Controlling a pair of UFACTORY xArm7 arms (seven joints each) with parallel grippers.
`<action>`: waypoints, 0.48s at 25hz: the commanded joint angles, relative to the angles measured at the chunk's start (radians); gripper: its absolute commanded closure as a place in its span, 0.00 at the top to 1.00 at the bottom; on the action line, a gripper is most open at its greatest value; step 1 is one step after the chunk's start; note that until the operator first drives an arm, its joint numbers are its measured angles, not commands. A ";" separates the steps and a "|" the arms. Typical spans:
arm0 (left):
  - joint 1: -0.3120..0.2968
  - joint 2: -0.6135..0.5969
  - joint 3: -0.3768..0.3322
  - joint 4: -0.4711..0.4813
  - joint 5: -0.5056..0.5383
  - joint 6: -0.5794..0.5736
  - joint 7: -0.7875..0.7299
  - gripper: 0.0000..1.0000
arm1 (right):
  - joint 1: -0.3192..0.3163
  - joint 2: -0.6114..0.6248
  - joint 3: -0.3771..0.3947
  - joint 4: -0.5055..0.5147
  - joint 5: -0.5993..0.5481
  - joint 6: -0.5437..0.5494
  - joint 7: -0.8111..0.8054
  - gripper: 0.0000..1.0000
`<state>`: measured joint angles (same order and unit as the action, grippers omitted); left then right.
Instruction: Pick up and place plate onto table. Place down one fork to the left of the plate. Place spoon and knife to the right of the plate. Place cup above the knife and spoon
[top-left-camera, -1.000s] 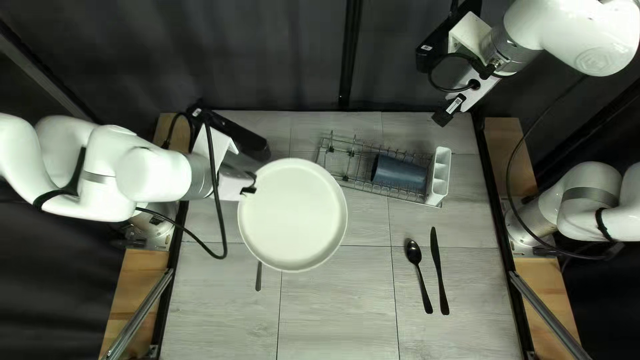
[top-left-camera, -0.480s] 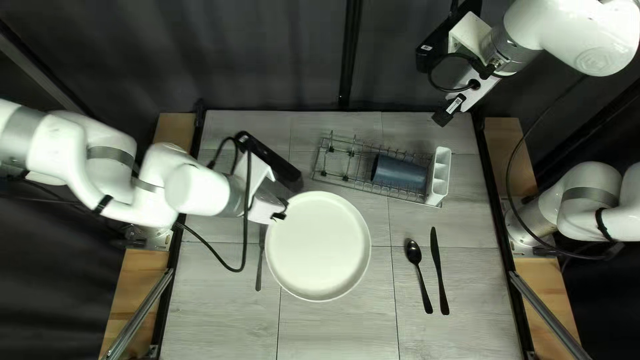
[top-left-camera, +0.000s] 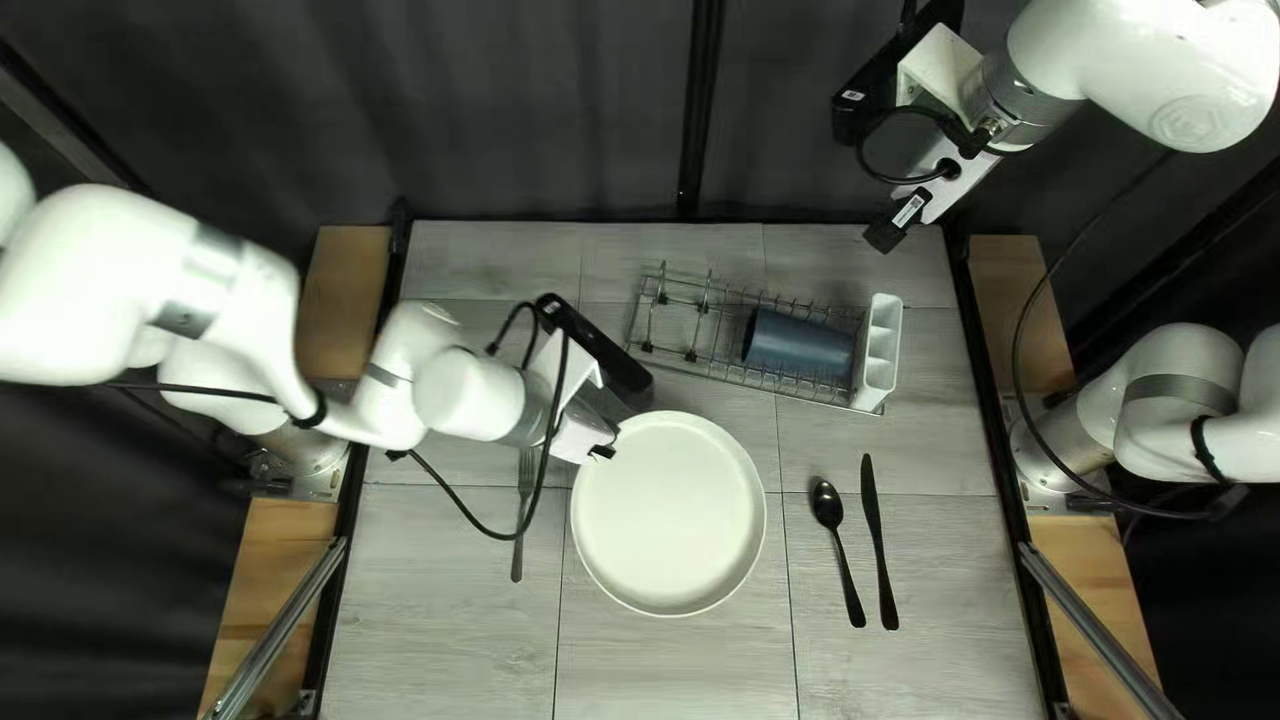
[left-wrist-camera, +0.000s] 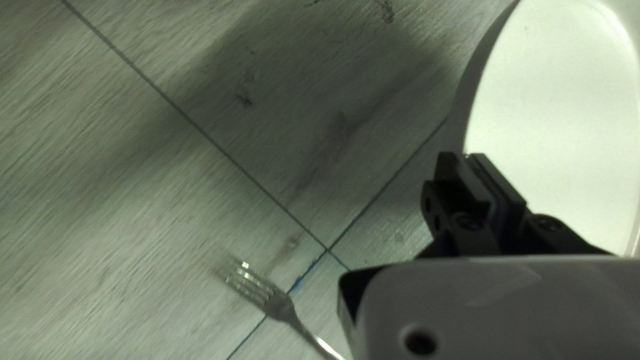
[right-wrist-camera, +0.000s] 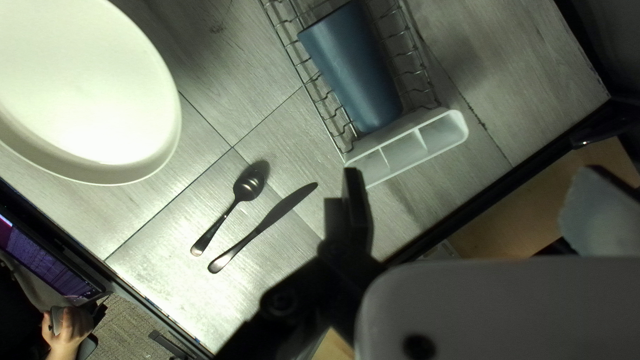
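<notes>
Where the fingers of the left gripper (left-wrist-camera: 465, 160) close, they pinch the far-left rim of the plate (left-wrist-camera: 553, 127) narrowly, one pad on each side. Whether the plate's base touches the table (top-left-camera: 667, 674) cannot be told from here; its release, at any rate, is outstanding.

Just beside the plate, on its left, lies the fork (top-left-camera: 522, 520), tines toward the far edge. That item appears complete. To the plate's right, the spoon (top-left-camera: 828, 507) and the knife (top-left-camera: 874, 520) lie side by side and apart, spoon nearer the plate. Both appear complete.

Farther out, the cup (top-left-camera: 798, 347) lies on its side in the rack (top-left-camera: 687, 327), next to the white holder (top-left-camera: 876, 350). It is not placed: it remains to be taken out and set above the knife and spoon.

Raised beyond the rack, the right gripper (top-left-camera: 888, 235) holds nothing that I can see. One finger shows, standing well out, so I judge it wide open. In my assessment, the plate's release and the cup are the outstanding work.
</notes>
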<state>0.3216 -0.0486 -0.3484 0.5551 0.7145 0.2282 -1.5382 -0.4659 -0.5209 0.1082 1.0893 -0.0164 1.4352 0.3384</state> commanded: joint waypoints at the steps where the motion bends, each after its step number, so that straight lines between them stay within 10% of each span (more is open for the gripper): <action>1: 0.013 0.049 0.012 0.018 0.069 -0.030 -0.047 0.00 | 0.000 0.000 0.000 0.000 0.000 0.000 0.000 1.00; 6: 0.011 0.059 0.012 0.019 0.078 -0.038 -0.059 0.00 | 0.000 0.000 0.000 0.000 0.000 0.000 0.000 1.00; 8: 0.010 0.054 0.010 0.011 0.063 -0.042 -0.048 0.99 | 0.000 0.000 0.000 0.000 0.000 0.000 0.000 1.00; 12: -0.016 -0.003 0.023 -0.027 -0.094 -0.040 0.093 1.00 | 0.000 0.000 0.000 0.000 0.000 0.000 0.000 1.00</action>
<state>0.3305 -0.0041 -0.3376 0.5564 0.7365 0.1826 -1.5492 -0.4659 -0.5209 0.1082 1.0893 -0.0164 1.4352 0.3384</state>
